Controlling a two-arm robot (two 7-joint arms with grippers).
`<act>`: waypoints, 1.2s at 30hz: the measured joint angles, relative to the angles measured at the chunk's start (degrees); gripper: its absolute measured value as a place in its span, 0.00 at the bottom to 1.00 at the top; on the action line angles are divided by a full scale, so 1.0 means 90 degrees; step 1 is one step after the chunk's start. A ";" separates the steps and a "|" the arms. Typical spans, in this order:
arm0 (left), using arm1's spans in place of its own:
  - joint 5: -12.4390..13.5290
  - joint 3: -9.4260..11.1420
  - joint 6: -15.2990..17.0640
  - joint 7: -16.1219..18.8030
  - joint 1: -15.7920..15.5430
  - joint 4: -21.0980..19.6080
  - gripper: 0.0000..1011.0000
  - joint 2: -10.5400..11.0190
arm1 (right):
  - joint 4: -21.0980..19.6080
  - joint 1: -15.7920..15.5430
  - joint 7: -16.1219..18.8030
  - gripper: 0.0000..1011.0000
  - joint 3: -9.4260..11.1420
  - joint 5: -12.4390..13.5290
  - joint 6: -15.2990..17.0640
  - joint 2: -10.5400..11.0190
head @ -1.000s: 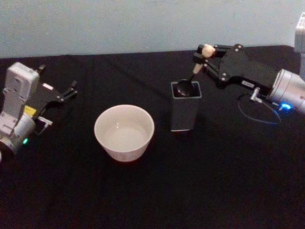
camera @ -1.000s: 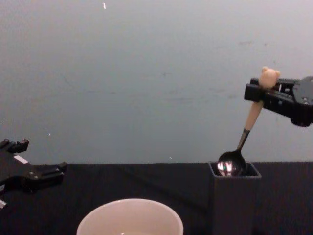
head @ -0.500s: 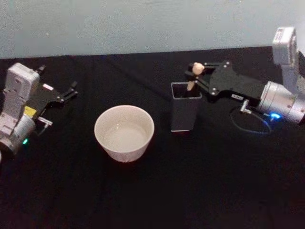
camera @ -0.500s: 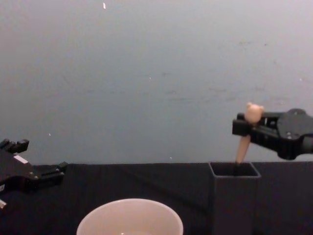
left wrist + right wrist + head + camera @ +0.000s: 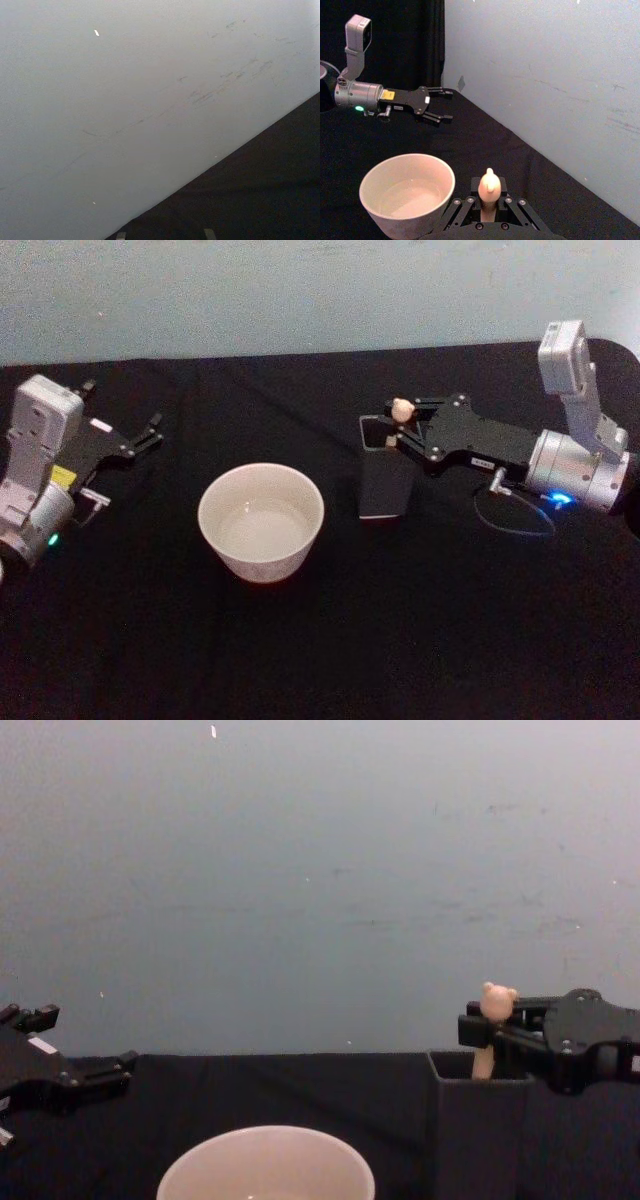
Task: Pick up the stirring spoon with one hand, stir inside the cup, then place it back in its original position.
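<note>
The stirring spoon [image 5: 399,409] stands in the dark grey square holder [image 5: 385,485], its original position, with just its bear-head knob [image 5: 498,1002] and a short piece of beige handle above the rim. My right gripper [image 5: 405,430] reaches in from the right and is shut on the handle just under the knob [image 5: 489,187]. The spoon's bowl is hidden inside the holder [image 5: 480,1140]. The off-white cup [image 5: 261,520] sits to the left of the holder and holds clear liquid [image 5: 407,195]. My left gripper [image 5: 140,440] rests open at the far left, away from both.
A black cloth [image 5: 330,640] covers the table, and a pale wall stands behind it. A thin cable loop [image 5: 515,515] hangs by my right wrist. The cup [image 5: 265,1165] and holder stand close together in the middle.
My right gripper has come down with the spoon. The shiny bowl, a second ago at the holder's mouth, has sunk inside, leaving the knob and a little handle above the rim. The left arm is still.
</note>
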 joint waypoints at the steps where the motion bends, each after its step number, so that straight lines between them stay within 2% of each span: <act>1: 0.0000 0.0000 0.0000 0.0000 0.0000 0.0000 0.99 0.0000 | 0.0028 0.0011 -0.0007 0.17 -0.0009 -0.0013 0.0012 -0.0013; 20: 0.0000 0.0000 0.0000 0.0000 0.0000 0.0000 0.99 0.0000 | 0.0085 0.0023 -0.0055 0.17 -0.0035 -0.0061 0.0044 -0.0033; 23: 0.0000 0.0000 0.0000 0.0000 0.0000 0.0000 0.99 0.0000 | 0.0083 0.0022 -0.0055 0.21 -0.0033 -0.0055 0.0043 -0.0031; 29: 0.0000 0.0000 0.0000 0.0000 0.0000 0.0000 0.99 0.0000 | 0.0079 0.0020 -0.0053 0.42 -0.0029 -0.0050 0.0041 -0.0030; 36: 0.0000 0.0000 0.0000 0.0000 0.0000 0.0000 0.99 0.0000 | 0.0075 0.0018 -0.0050 0.62 -0.0026 -0.0046 0.0039 -0.0030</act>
